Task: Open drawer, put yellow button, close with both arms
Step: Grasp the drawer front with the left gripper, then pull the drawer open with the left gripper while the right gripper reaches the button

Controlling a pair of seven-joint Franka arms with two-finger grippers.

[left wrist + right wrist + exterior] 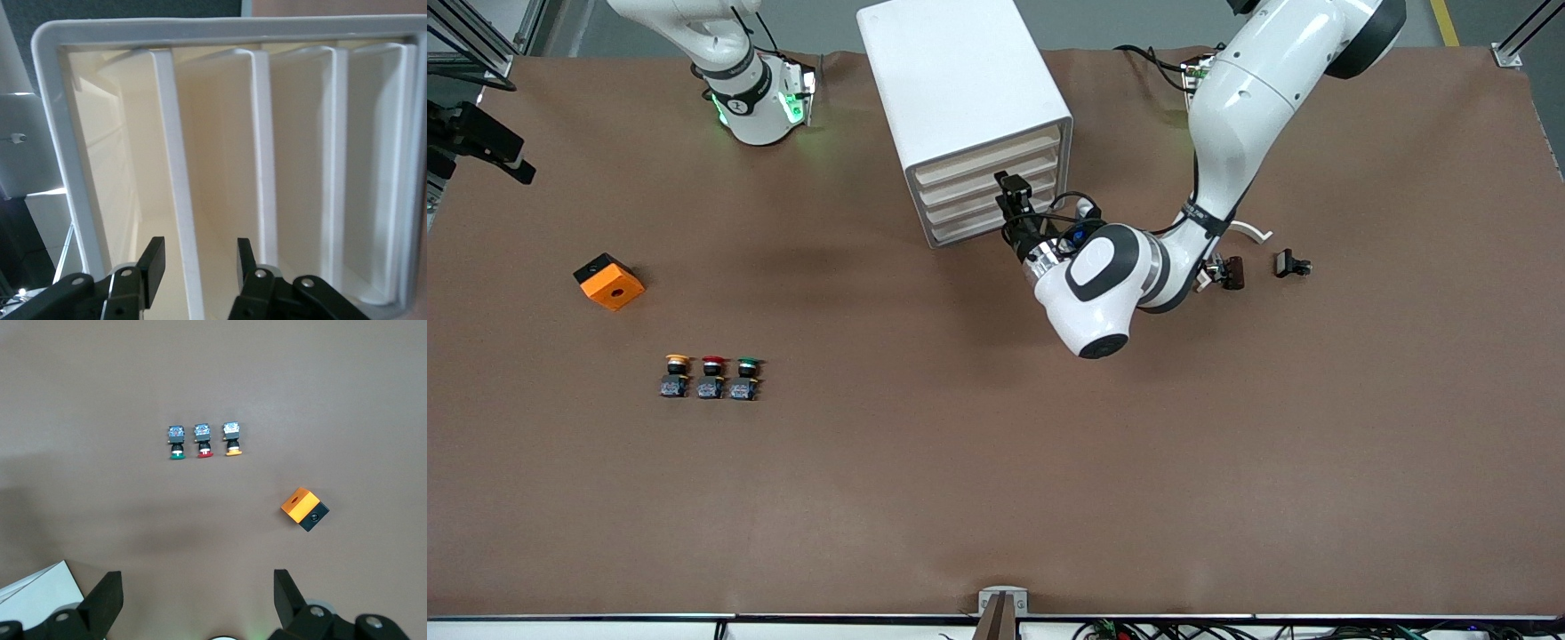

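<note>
Left gripper (195, 270) straddles drawer (175, 200) slat; handle hidden.

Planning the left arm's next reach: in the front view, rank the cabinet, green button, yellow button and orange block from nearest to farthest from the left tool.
1. Cabinet: the left tool is at its drawer fronts.
2. Green button: nearest of the button row.
3. Yellow button: row's end toward the right arm.
4. Orange block: farthest, toward the right arm's end.

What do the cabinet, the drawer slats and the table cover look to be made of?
Cabinet: likely moulded plastic, white and smooth with a soft sheen and rounded edges.
Drawer front slats: probably the same plastic in cream, with slightly glossy, rounded lips.
Table cover: matte brown sheet, paper or fabric by its faint creases; unsure which.
</note>
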